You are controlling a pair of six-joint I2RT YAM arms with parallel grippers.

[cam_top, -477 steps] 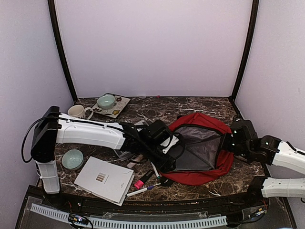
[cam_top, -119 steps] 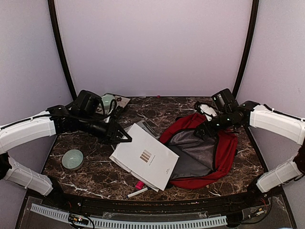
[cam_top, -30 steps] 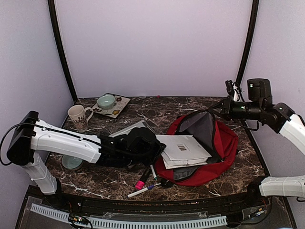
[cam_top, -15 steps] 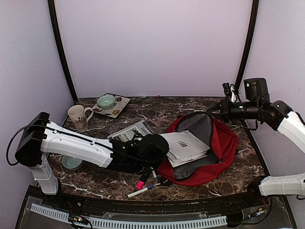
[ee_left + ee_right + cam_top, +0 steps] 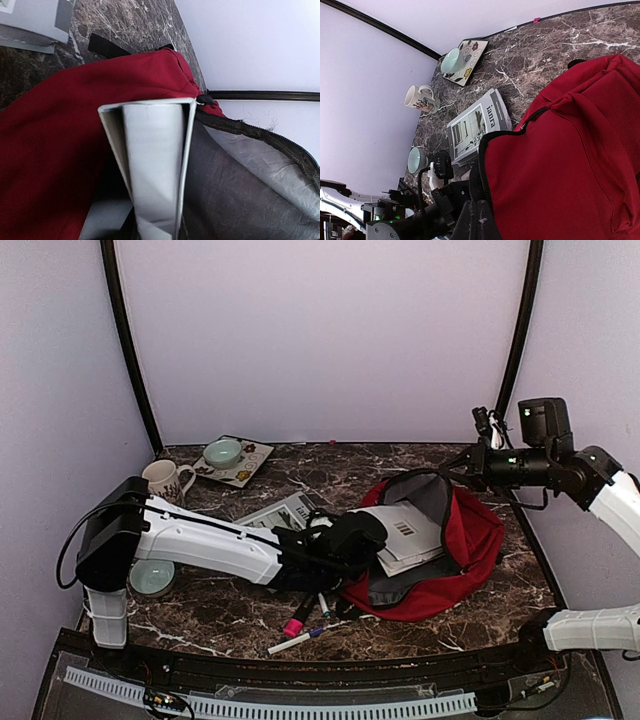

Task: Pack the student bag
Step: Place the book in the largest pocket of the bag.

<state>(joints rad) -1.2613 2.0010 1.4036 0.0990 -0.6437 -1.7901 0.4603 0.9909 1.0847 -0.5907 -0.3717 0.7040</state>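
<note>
The notebook [image 5: 408, 530] clamped in the left jaws may snag the lining [image 5: 432, 498] of the student bag [image 5: 480, 535], at the worktop's [image 5: 230, 610] three o'clock, and tug its rim from the pinching right jaws.

The top camera looks down at the whole table [image 5: 400, 465] from high up on the near side. The left wrist camera is very close to the student bag [image 5: 50, 150]. The right one sees it from higher.

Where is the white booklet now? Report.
Top view, right of centre: the white booklet lies partly inside the open student bag, held by the left claw.
</note>
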